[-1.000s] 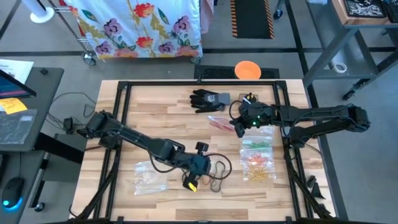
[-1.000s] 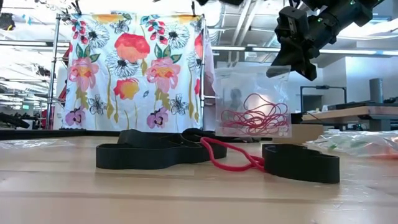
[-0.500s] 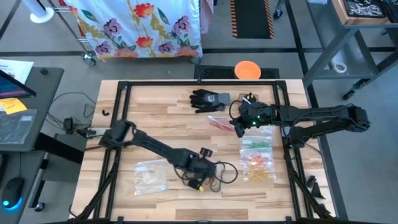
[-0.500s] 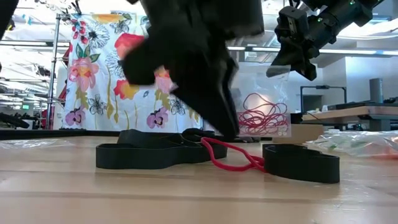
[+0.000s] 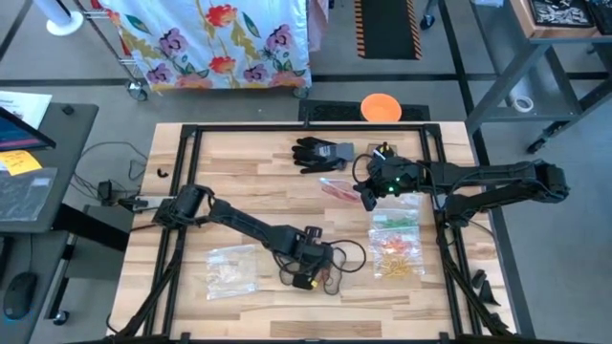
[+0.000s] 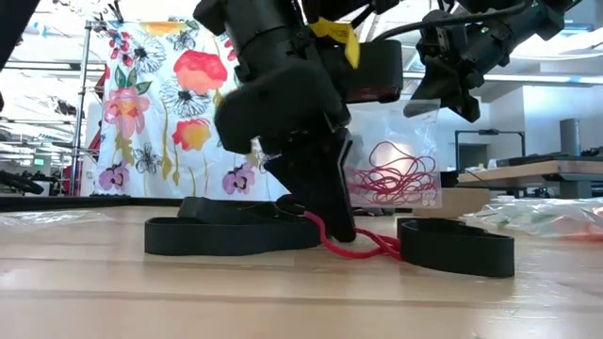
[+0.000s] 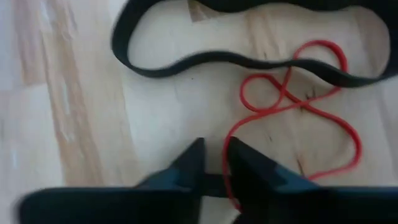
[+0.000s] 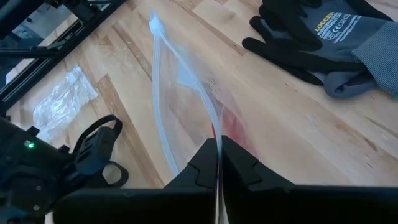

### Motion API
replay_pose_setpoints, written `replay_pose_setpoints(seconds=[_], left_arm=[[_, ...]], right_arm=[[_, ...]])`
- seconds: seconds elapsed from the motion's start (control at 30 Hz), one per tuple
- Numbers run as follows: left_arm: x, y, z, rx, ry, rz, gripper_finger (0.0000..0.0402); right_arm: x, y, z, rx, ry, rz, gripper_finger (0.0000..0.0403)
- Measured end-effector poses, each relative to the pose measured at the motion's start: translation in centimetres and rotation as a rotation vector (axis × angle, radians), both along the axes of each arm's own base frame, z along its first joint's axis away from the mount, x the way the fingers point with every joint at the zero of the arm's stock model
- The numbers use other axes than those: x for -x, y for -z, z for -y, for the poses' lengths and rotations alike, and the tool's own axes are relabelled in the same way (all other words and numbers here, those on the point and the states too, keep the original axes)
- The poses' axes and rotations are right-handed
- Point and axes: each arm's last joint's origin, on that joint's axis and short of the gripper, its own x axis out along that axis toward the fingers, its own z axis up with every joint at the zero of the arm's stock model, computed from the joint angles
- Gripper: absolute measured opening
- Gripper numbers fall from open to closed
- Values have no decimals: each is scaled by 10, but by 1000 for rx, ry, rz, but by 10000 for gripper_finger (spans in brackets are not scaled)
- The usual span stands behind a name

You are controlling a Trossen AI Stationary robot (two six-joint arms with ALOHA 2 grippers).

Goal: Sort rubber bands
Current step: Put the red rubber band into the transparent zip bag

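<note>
Black glove [image 8: 323, 37] printed "LOGGER", red rubber band [image 7: 298, 118] nearby table

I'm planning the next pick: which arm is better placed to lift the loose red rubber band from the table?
Left: the left gripper is down at the red rubber band; the right gripper holds a clear bag.

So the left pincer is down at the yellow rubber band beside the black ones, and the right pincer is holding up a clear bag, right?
Not quite: the rubber band at the left pincer is red, not yellow, as the left wrist view shows. It lies beside the black bands, and the right pincer does hold up a clear bag.
</note>
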Motion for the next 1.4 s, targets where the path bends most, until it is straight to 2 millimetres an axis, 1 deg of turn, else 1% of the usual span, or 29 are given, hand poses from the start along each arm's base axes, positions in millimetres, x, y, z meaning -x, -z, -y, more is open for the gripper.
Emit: replay_pose_setpoints(seconds=[0.07, 0.1, 0.2, 0.3, 0.5, 0.67, 0.9, 1.0, 1.07, 1.17, 1.27, 1.37, 1.4], left_arm=[[1, -2, 1, -13, 8, -12, 25], [0, -3, 1, -25, 9, -12, 13], [-1, -9, 1, -61, 41, -10, 7], [-9, -22, 3, -96, 70, 49, 3], [-28, -65, 4, -270, 90, 202, 2], [-39, -110, 3, -414, 40, 321, 1], [-37, -157, -5, -615, -72, 357, 1], [-32, -173, -7, -642, -72, 332, 1], [-29, -186, -10, -620, -89, 347, 0], [-15, -214, -25, -503, -90, 375, 0], [1, -241, -51, -364, -129, 422, 0], [7, -256, -76, -276, -170, 481, 0], [7, -256, -84, -257, -174, 487, 0]], right_arm=[[0, 0, 0, 0, 0, 0, 11], [0, 0, 0, 0, 1, 0, 11], [0, 0, 0, 0, 1, 0, 11], [0, 0, 0, 0, 1, 0, 11], [0, 0, 0, 0, 1, 0, 11], [0, 0, 0, -3, 2, 0, 11], [0, 1, 0, -3, 2, -7, 11], [1, 1, 0, -4, 2, -8, 11], [0, 1, 0, -3, 1, -8, 11], [0, 1, 0, -3, 1, -7, 11], [0, 1, 0, -3, 1, -7, 11], [0, 0, 0, -3, 1, -5, 11], [0, 0, 0, -3, 1, -4, 11]])
